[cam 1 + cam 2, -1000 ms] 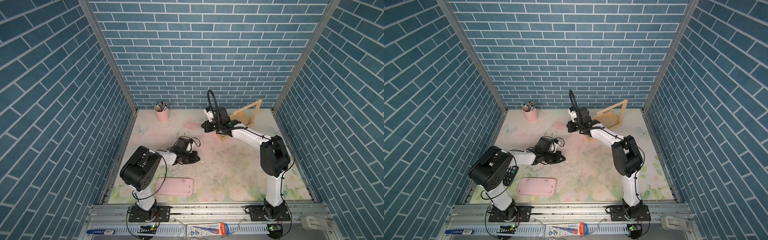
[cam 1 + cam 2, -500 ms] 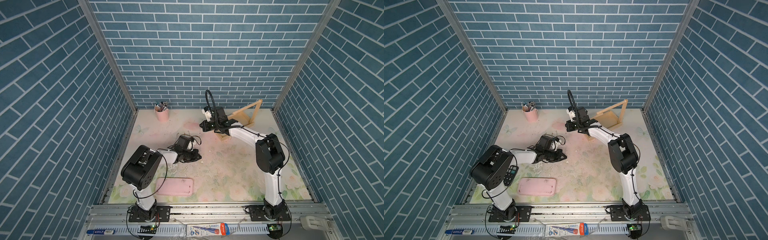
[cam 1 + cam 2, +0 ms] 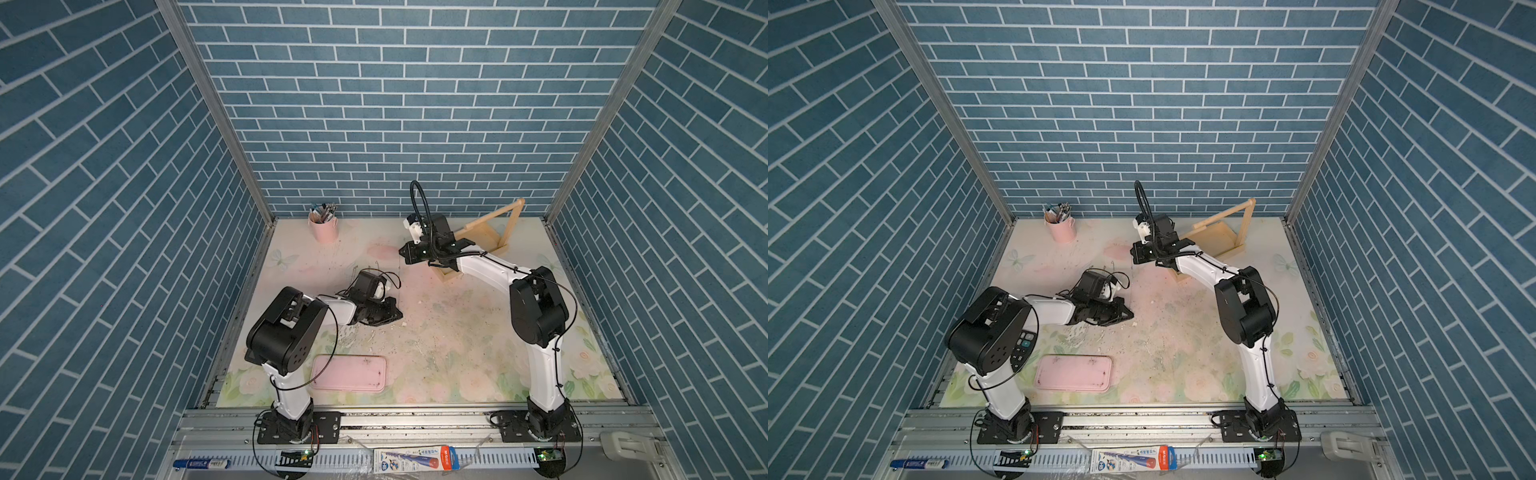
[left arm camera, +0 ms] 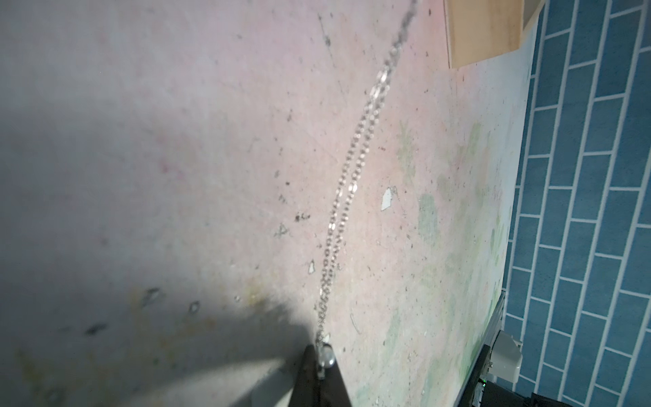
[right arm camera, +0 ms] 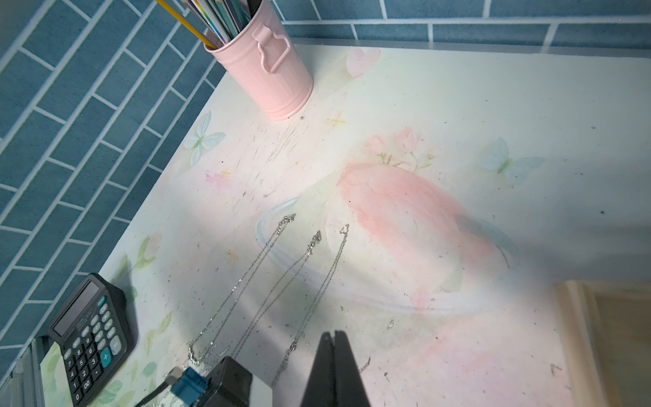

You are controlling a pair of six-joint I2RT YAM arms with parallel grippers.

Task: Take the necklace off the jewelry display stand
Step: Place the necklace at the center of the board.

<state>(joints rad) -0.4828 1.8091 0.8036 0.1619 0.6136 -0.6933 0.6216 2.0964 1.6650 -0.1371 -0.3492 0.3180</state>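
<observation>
In the left wrist view my left gripper (image 4: 318,356) is shut on the bead end of a thin silver necklace (image 4: 352,176). Its doubled chain runs up off the table and out of frame near the jewelry display stand (image 4: 482,31). The pale wooden stand (image 3: 494,232) (image 3: 1221,237) is at the back right in both top views, with its top bar bare. My left gripper (image 3: 397,313) (image 3: 1129,315) is low over the table's middle. My right gripper (image 3: 403,253) (image 3: 1133,254) (image 5: 333,334) hovers, shut on the necklace's other end, by the stand's left end.
Three more silver chains (image 5: 239,292) lie flat on the table. A pink pencil cup (image 3: 323,226) (image 5: 267,70) is at the back left. A black calculator (image 5: 90,334) sits by the left wall. A flat pink tray (image 3: 348,373) lies near the front.
The right arm has drifted slightly left, away from the stand, with its gripper still shut. The left gripper has barely moved and keeps hold of the necklace.
</observation>
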